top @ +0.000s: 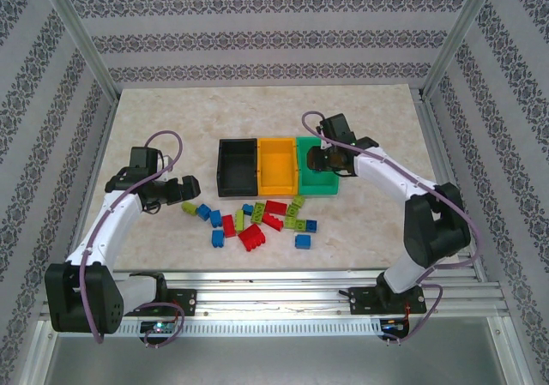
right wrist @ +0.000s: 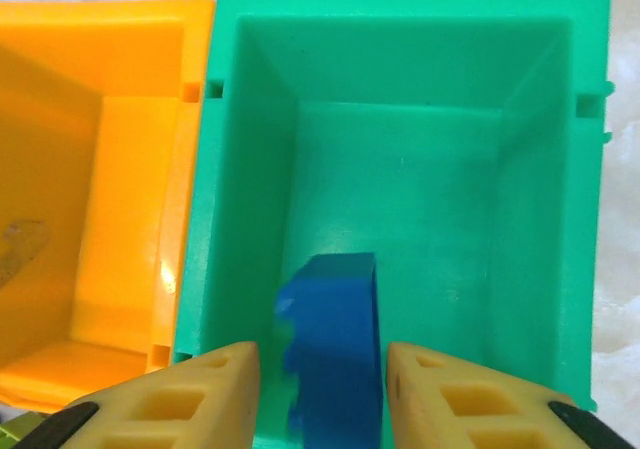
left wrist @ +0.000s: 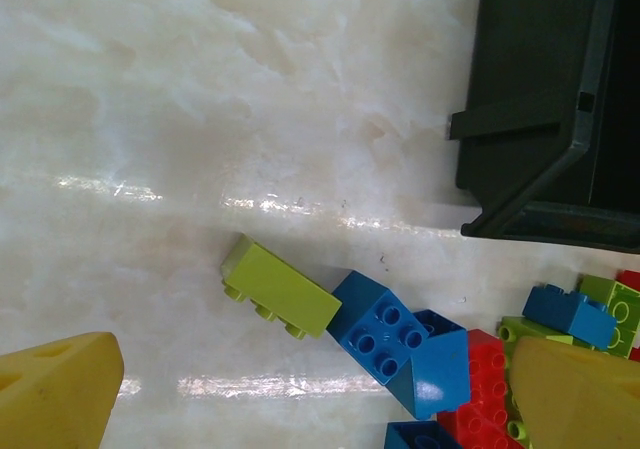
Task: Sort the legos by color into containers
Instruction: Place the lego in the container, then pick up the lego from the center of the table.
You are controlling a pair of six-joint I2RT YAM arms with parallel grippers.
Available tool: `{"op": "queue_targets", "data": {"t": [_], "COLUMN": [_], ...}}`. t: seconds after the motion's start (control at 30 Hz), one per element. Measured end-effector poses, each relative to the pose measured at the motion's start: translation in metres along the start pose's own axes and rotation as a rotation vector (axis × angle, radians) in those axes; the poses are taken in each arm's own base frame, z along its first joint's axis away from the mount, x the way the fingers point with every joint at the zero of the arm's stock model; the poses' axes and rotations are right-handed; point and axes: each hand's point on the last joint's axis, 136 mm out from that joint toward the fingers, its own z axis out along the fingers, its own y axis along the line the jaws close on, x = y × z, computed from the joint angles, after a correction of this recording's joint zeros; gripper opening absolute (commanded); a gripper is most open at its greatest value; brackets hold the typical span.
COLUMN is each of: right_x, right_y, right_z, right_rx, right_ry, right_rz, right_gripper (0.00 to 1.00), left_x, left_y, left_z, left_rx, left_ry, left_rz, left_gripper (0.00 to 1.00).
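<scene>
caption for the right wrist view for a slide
Right gripper above the green bin, a blue lego between its open jaws

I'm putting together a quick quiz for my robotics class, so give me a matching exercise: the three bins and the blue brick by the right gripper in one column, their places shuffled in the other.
Things
1. black bin
2. orange bin
3. green bin
4. blue brick

Places
A. middle of the row
B. between the fingers of the right gripper
C. left end of the row
D. right end of the row

Pairs: 1-C, 2-A, 3-D, 4-B
</scene>
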Motion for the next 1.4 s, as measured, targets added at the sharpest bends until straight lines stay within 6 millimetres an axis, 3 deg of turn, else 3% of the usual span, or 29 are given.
{"op": "queue_targets", "data": {"t": [0.17,0.37,0.57,0.9,1.2,1.4], "right_x": [0.005,0.04,0.068,0.066,0.063,0.067], "right_y": [0.001,0.008,0.001,0.003,0.009,0.007], "right_z": [-0.007,-0.024,-0.026,-0.025,-0.024,-0.022], "right_rx": [-0.001,-0.019,-0.009,-0.013,-0.027,-0.021], "right_ry": [0.008,0.018,0.039,0.025,0.006,0.007], "right_rz": [-0.019,-0.055,-0.061,-0.071,-0.084,-0.083], "right_gripper": [0.41,0.41,0.41,0.41,0.41,0.41], "left_x": [0.002,0.009,0.028,0.055,0.046,0.047], "left_y": [-0.004,-0.013,-0.033,-0.038,-0.041,-0.031], "left_z": [0.002,0.006,0.014,0.044,0.05,0.064], "left_rx": [0.028,0.059,0.045,-0.069,-0.144,-0.222], "left_ry": [0.017,0.053,0.108,0.245,0.251,0.3], "left_rz": [0.005,0.028,0.12,0.196,0.247,0.258], "left_gripper": [0.96,0.69,0.69,0.64,0.66,0.67]}}
